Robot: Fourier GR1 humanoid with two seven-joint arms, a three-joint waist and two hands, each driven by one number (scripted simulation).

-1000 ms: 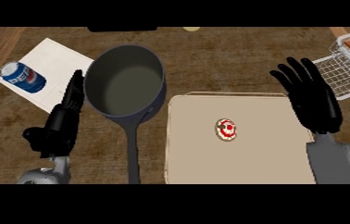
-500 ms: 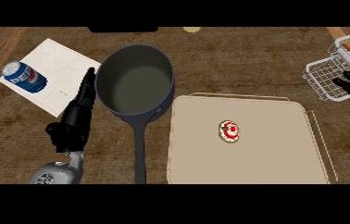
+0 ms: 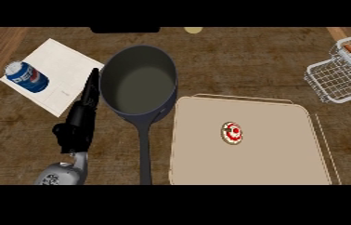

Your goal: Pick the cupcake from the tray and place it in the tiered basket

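Nearest me, left: my left hand (image 3: 81, 119) lies edge-on beside the pan, fingers straight and together, holding nothing; it is parked there, clear of the tray, so I judge it has no part in the pick.
Right hand: not in view, so I can say nothing of its fingers; the cupcake lies on my right side, so I would expect that hand to do the reaching.
Tray (image 3: 205, 168): flat on the bench at lower right, its long rim just beside the pan's handle.
Cupcake (image 3: 231, 132): sits alone near the tray's middle, top up, untouched and open from above, so a straight-down grasp looks possible.
Pan (image 3: 137, 87): dark, with nothing in it, handle running down toward me between my left hand and the tray; it would be an obstacle for a reach from the left.
Can (image 3: 26, 75): stands on a white sheet (image 3: 58, 63) at far left, well apart from the work.
Basket (image 3: 332, 77): wire, at the far right edge, partly cut off; well apart from the cupcake, so the carry goes right and away from me.
Progress: nothing picked yet, as I judge it.
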